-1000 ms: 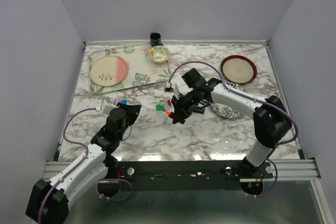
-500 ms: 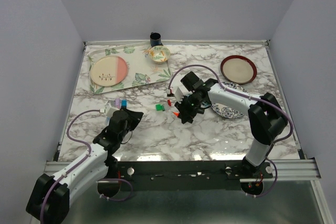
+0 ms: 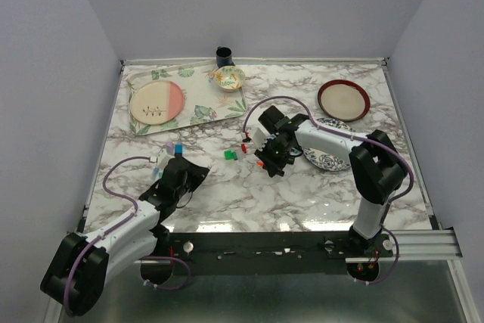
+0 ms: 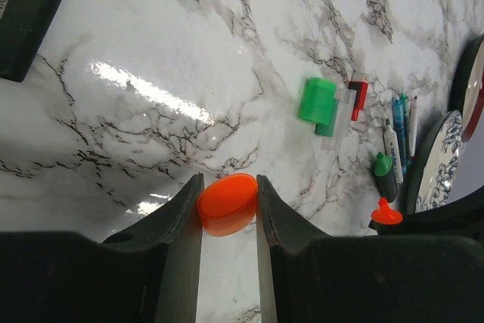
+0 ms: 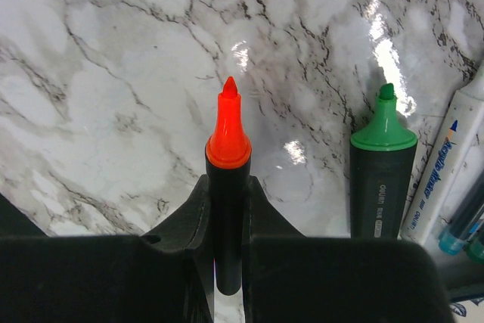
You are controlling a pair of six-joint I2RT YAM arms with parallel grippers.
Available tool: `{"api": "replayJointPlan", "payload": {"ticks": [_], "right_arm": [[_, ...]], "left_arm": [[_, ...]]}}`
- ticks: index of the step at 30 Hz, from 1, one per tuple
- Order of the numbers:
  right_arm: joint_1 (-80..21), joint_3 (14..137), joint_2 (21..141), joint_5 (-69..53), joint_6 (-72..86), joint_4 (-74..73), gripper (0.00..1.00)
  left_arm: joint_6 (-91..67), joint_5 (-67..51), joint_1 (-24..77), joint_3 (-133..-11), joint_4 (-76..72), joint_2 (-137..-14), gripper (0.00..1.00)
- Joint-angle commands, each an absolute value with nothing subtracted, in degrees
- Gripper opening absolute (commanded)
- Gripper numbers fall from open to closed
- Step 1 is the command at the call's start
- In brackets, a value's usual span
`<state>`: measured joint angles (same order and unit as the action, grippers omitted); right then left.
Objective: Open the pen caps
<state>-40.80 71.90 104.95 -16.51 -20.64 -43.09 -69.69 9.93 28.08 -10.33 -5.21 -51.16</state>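
An orange pen cap [image 4: 227, 203] is pinched between the fingers of my left gripper [image 4: 229, 200], which hangs over the front left of the marble table [image 3: 249, 194]; in the top view the left gripper [image 3: 190, 175] is there too. My right gripper [image 5: 228, 191] is shut on a black highlighter [image 5: 228, 217] whose bare orange tip [image 5: 228, 130] points out over the table. Next to it lies an uncapped green-tipped highlighter [image 5: 382, 164]. A green cap [image 4: 318, 101] and a red cap [image 4: 358, 96] lie loose mid-table. A blue cap [image 3: 178, 148] and a purple cap [image 3: 168, 146] lie at the left.
Thin pens [image 5: 446, 164] lie beside a blue patterned plate [image 3: 333, 160]. A red bowl [image 3: 343, 100] stands back right. A pink-and-white plate [image 3: 156, 102], a small bowl [image 3: 228, 77] and a dark cup [image 3: 224, 56] stand at the back left on a leaf-print mat [image 3: 200, 111].
My right gripper has carried the highlighter a little right, toward the patterned plate. My left gripper has drawn back toward the near edge with the orange cap, uncovering more of the blue and purple caps.
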Motion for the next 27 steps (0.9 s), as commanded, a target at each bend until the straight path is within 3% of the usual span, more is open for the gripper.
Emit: {"api": "replayJointPlan", "payload": {"ticks": [1,6,11,27], "right_arm": [[-41.0,72.8,106.6,-9.8,-20.6,-43.1,0.09],[-40.9,72.6,107.6,-7.4,-20.9,-42.5,0.2],[-40.9,72.5,107.3,-6.3,-20.9,-42.0,0.3],[-38.3,72.2,101.2,-3.3,-20.9,-39.9,0.41]], "left_arm": [[-67.7,8.7,28.8,-12.9,-9.4,-57.1,0.0],[-65.7,9.3,29.2,-16.6,-10.9,-64.8,0.0],[-64.2,9.4,29.3,-19.8,-12.0,-72.0,0.07],[-62.5,7.3,29.6,-25.0,-13.7,-81.5,0.46]]}}
